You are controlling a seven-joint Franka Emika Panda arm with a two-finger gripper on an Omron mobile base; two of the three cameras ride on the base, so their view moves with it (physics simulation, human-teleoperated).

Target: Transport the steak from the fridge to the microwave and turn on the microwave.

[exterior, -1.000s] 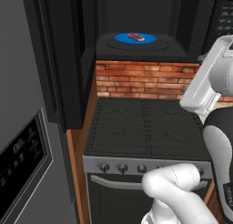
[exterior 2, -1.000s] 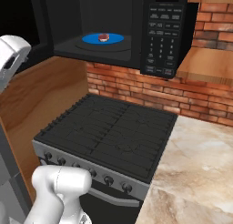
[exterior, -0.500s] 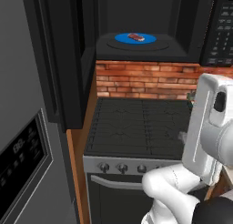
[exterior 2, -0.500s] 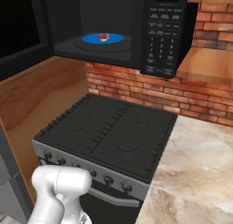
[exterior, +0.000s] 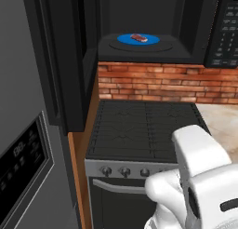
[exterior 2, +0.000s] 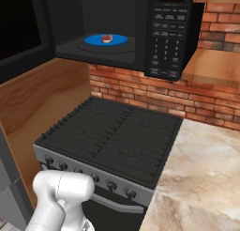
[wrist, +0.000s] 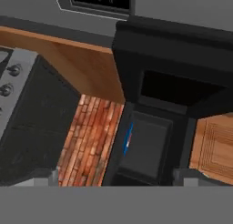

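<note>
Our fingers [wrist: 45,176] stand spread wide, holding nothing and touching nothing. The steak [exterior: 138,37] lies on the blue turntable [exterior 2: 106,40] inside the open microwave [exterior 2: 140,61], above the stove [exterior 2: 112,136]. The fridge [exterior: 23,167] is cut off at the left edge.

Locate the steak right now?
The steak lies on the blue turntable inside the open microwave, above the stove; in the right base view it sits left of the keypad.
</note>
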